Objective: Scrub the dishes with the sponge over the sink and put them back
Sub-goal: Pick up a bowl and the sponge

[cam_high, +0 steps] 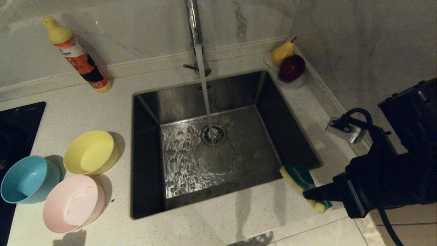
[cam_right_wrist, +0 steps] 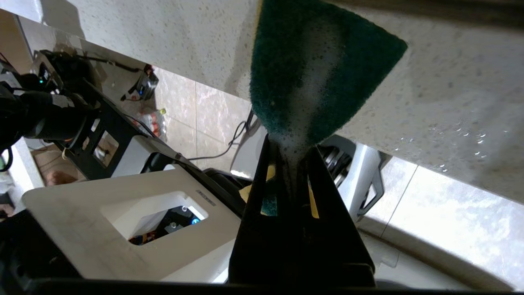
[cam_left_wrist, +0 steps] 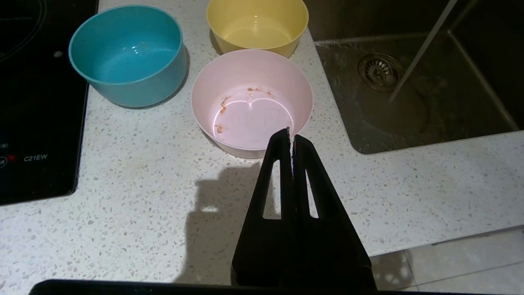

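Observation:
Three bowls stand on the counter left of the sink (cam_high: 146, 102): yellow (cam_high: 90, 152), light blue (cam_high: 25, 179) and pale pink (cam_high: 73, 203) with brown smears (cam_left_wrist: 223, 106). Water runs from the tap (cam_high: 195, 27) onto the drain (cam_high: 213, 134). My right gripper (cam_high: 307, 194) is shut on the green-and-yellow sponge (cam_high: 302, 181) above the counter at the sink's near right corner; the soapy green face (cam_right_wrist: 319, 73) shows at the top middle of the right wrist view. My left gripper (cam_left_wrist: 291, 137) is shut and empty, hovering just before the pink bowl (cam_left_wrist: 251, 102); it does not show in the head view.
An orange dish-soap bottle (cam_high: 76, 54) stands near the back wall at the left. A small white dish (cam_high: 297, 82) with a pear (cam_high: 282, 52) and a dark red apple (cam_high: 292, 67) sits at the sink's back right. A black hob (cam_high: 15, 126) lies at the far left.

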### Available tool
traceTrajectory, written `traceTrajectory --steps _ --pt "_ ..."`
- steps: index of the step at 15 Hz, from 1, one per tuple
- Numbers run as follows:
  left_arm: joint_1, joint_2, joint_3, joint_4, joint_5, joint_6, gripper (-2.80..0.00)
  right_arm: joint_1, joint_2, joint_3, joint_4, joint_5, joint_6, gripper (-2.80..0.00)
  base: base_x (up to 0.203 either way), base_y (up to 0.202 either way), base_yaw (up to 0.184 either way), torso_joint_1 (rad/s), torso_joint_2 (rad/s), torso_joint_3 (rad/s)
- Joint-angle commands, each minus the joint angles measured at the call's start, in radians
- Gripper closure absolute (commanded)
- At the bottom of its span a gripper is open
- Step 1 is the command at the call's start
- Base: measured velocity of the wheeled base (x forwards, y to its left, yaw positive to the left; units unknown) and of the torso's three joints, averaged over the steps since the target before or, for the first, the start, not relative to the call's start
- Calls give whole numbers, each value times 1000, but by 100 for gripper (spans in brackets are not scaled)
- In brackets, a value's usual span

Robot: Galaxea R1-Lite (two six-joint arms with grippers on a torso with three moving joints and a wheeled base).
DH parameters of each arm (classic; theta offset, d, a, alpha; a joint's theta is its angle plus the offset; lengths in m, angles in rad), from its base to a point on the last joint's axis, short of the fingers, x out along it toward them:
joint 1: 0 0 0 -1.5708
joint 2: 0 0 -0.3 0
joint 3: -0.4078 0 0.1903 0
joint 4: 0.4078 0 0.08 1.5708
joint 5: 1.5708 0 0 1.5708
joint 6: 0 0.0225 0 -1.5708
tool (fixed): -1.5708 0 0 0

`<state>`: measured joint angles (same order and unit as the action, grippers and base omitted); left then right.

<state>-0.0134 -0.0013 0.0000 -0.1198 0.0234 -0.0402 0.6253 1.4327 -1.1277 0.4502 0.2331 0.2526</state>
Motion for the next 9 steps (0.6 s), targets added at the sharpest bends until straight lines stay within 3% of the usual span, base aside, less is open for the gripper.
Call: traceTrajectory --steps 1,3,6,9 --pt "1 -2 40 2 4 -1 0 2 5 1 1 2 22 0 0 0 0 0 0 0" --pt "1 12 -16 11 18 4 0 2 -10 5 2 2 27 0 0 0 0 0 0 0" --pt "2 155 -252 17 51 9 0 0 -31 23 -2 2 25 0 0 0 0 0 0 0" --pt "11 371 -477 48 213 64 0 -10 -49 23 -7 2 24 0 0 0 0 0 0 0"
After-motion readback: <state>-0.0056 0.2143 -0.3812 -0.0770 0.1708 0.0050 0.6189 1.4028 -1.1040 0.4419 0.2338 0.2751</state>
